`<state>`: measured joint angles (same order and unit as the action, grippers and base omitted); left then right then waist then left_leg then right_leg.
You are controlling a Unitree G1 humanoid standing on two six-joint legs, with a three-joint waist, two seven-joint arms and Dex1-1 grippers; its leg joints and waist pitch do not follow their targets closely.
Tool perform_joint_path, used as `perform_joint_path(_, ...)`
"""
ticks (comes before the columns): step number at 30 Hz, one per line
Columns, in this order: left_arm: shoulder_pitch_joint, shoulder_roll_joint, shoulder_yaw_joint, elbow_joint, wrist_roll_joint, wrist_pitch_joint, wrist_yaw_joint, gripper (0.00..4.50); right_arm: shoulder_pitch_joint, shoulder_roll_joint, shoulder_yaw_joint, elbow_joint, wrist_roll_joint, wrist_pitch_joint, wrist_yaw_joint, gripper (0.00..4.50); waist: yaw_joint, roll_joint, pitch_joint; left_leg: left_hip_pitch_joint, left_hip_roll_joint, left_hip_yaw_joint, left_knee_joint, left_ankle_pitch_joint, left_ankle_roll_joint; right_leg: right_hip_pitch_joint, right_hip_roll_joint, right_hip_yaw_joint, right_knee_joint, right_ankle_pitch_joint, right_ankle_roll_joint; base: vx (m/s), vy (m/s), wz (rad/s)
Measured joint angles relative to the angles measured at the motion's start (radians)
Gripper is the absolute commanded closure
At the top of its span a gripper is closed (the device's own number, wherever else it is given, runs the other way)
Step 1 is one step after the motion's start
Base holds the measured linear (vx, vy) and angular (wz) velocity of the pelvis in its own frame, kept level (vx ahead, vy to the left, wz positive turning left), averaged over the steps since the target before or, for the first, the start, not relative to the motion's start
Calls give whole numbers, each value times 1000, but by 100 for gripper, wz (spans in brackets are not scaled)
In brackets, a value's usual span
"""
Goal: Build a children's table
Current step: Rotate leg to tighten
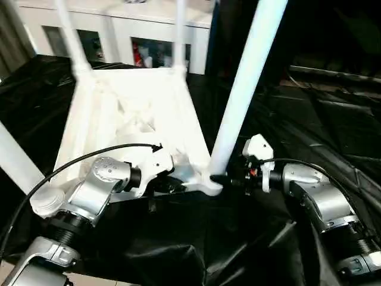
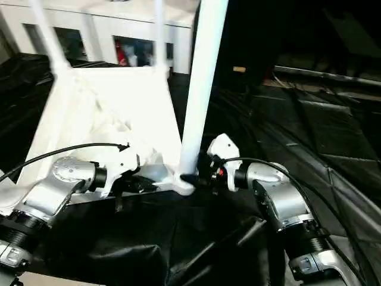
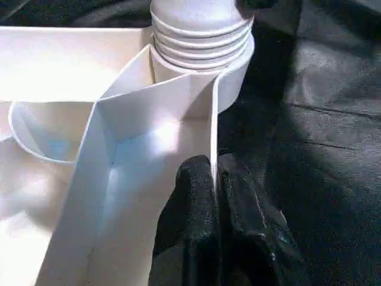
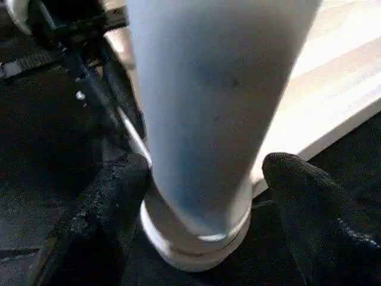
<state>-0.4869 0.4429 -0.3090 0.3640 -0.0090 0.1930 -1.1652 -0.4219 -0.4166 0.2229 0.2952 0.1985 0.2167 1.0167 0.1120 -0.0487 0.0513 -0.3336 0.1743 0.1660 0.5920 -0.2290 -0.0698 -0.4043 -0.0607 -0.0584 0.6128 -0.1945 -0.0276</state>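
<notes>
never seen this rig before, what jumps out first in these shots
A white table top lies upside down on black cloth, ribs up, with white legs rising from its corner sockets. The nearest leg stands tall at the near right corner, and the right gripper straddles its base with fingers apart on either side. Next to that corner the left gripper is pinched shut on the top's thin edge wall.

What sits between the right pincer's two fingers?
The near leg, just above its corner socket, stands between the right pincer's fingers; one finger looks apart from it. Right wrist view.
</notes>
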Motion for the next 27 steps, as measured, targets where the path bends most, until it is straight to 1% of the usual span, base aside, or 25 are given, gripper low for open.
perform_joint_path(5,0,5,1,1,-3,-1,-7,450,3,-1,20,0,-7,0,18,107,0,0,0,0,0,0,0,0,0,0,0,0,1,0,0,0,0,0)
perform_joint_path(9,1,6,1,2,-4,-2,-11,450,2,2,23,1,-14,0,19,107,0,0,0,0,0,0,0,0,0,0,0,0,1,0,0,0,0,0)
perform_joint_path(10,1,6,1,2,-4,-2,-12,450,2,3,23,2,-15,0,19,131,0,0,0,0,0,0,0,0,0,0,0,0,1,0,0,0,0,0)
perform_joint_path(13,0,6,2,3,-4,-2,-13,450,-5,6,22,12,-17,0,16,144,1,0,0,0,0,0,0,0,0,0,0,0,1,0,0,0,0,0)
perform_joint_path(15,0,5,2,4,-4,-2,-14,450,-9,8,22,20,-16,0,17,169,1,0,0,1,0,0,0,0,0,0,0,0,1,0,0,0,0,0)
perform_joint_path(16,0,5,3,5,-4,-2,-14,450,-10,10,21,21,-16,0,17,169,1,0,0,1,0,0,0,0,0,0,0,0,1,0,0,0,0,0)
perform_joint_path(18,0,6,3,5,-4,-2,-14,450,-10,10,21,21,-14,1,17,185,1,0,0,1,0,0,0,0,0,0,0,0,1,0,0,0,0,0)
perform_joint_path(22,0,5,3,6,-3,-2,-14,450,-9,10,21,21,-14,1,17,196,1,0,0,1,0,0,0,0,0,0,0,0,2,0,0,0,0,0)
perform_joint_path(27,0,1,4,7,3,-3,-6,450,-7,13,18,23,-16,0,14,198,1,-3,-1,1,0,1,0,0,0,0,0,0,2,0,0,0,0,0)
